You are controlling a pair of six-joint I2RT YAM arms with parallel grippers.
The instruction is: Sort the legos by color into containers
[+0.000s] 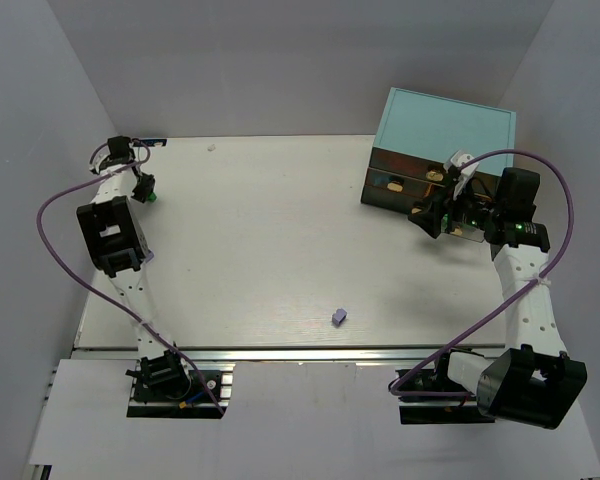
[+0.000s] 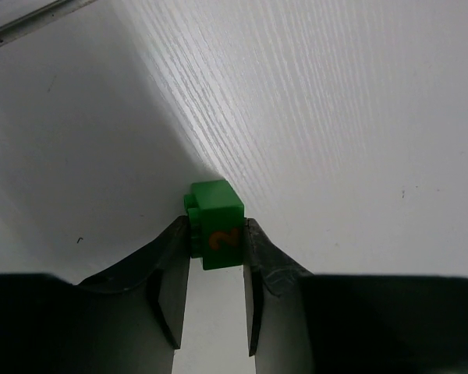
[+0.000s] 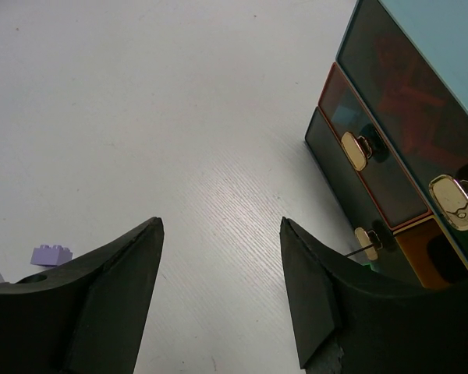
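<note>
L fingers (image 2: 171,269) pinch green lego (image 2: 216,226) | R fingers (image 3: 113,292) spread | white woodgrain table (image 1: 270,240) | plain white walls (image 1: 280,60)

One green brick (image 2: 216,222), two lavender bricks (image 1: 340,317), one teal cabinet (image 1: 445,120)

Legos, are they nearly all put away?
Nearly, it seems. Red shapes show inside one drawer of the teal cabinet. The left gripper is shut on a green lego. Two lavender legos lie loose on the table. The right gripper hangs open by the cabinet.

left arm: reaching forward | left gripper (image 2: 216,231): clamped on green lego (image 2: 215,218) | right gripper (image 3: 221,226): jaws apart
</note>
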